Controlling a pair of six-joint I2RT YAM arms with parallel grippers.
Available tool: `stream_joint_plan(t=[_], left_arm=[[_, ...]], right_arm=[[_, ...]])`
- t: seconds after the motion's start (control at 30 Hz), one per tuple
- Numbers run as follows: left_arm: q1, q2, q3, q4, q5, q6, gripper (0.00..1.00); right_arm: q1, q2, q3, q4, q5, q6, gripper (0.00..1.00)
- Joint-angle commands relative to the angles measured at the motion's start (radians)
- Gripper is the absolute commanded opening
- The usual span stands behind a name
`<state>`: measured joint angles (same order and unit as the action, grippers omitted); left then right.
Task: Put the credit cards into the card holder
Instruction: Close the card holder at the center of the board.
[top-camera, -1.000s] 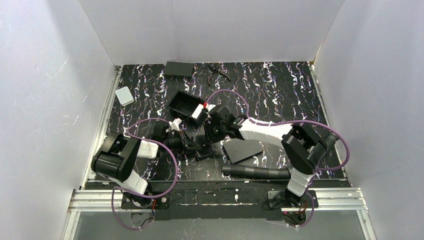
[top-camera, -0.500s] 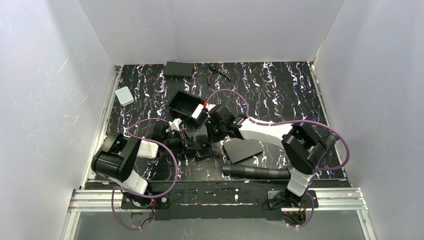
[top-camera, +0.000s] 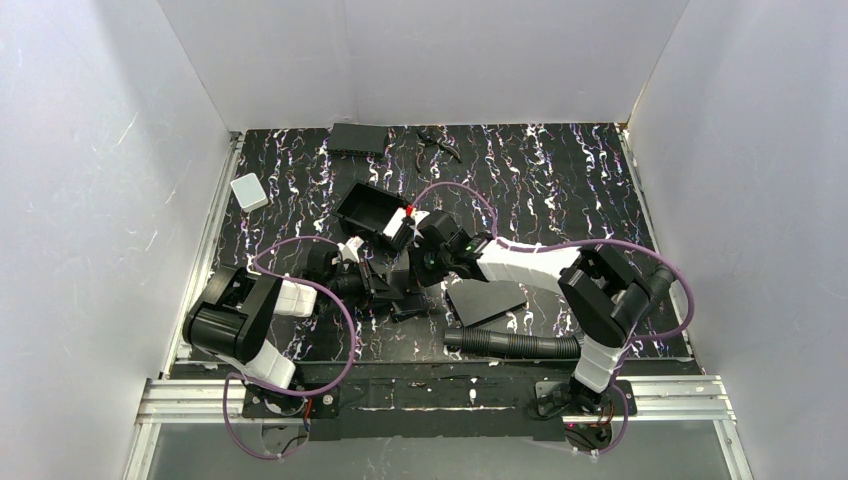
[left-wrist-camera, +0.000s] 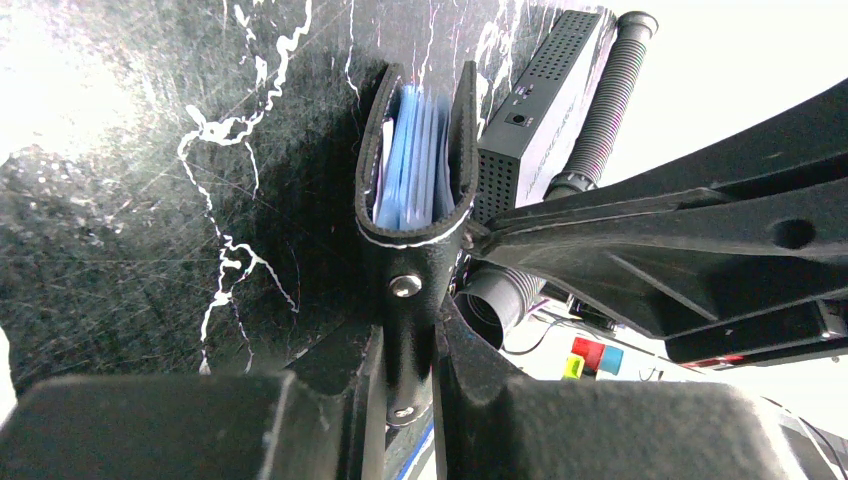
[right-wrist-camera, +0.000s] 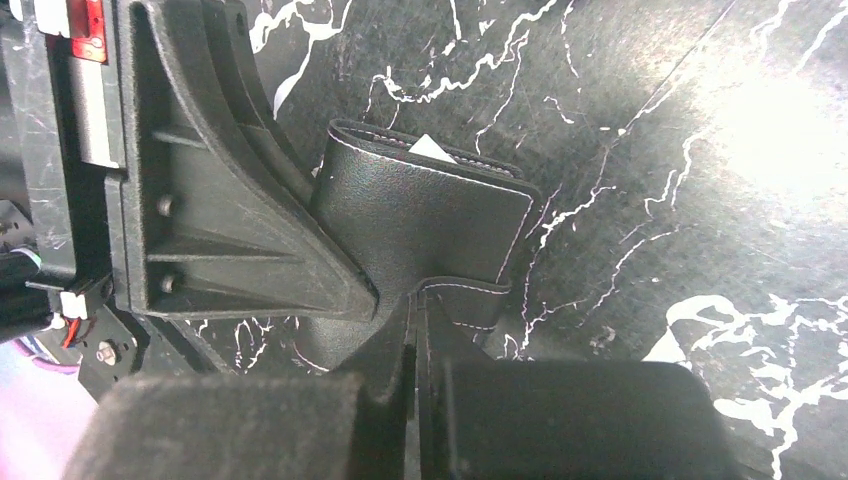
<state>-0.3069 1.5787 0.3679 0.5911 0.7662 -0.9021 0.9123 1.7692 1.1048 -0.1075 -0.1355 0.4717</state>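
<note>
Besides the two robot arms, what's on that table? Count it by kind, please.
boxes: 4: white box, open black box, rear flat box, near flat box
hose: 1
pliers: 1
card holder: 1
blue cards: too packed to count
total: 7 plus cards

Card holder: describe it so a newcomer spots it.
On the black marbled table, look where the left end effector and right end effector meet. The card holder is pinched between them. Unlike the perforated black box beside it, it is stitched leather holding blue cards.
</note>
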Motion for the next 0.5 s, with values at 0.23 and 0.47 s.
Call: stream_joint_plan(t=[0.23, 0.47], left_arm=[[-0.004, 0.012, -0.015, -0.061, -0.045, 0.024, 0.0], [-0.004, 0.018, -0.014, -0.061, -0.047, 0.025, 0.0]], right_arm=[[0.007, 0.029, -0.027, 0.097, -0.041, 0.044, 0.01], [0.007, 0.027, -0.055, 0.129, -0.055, 0.059, 0.01]])
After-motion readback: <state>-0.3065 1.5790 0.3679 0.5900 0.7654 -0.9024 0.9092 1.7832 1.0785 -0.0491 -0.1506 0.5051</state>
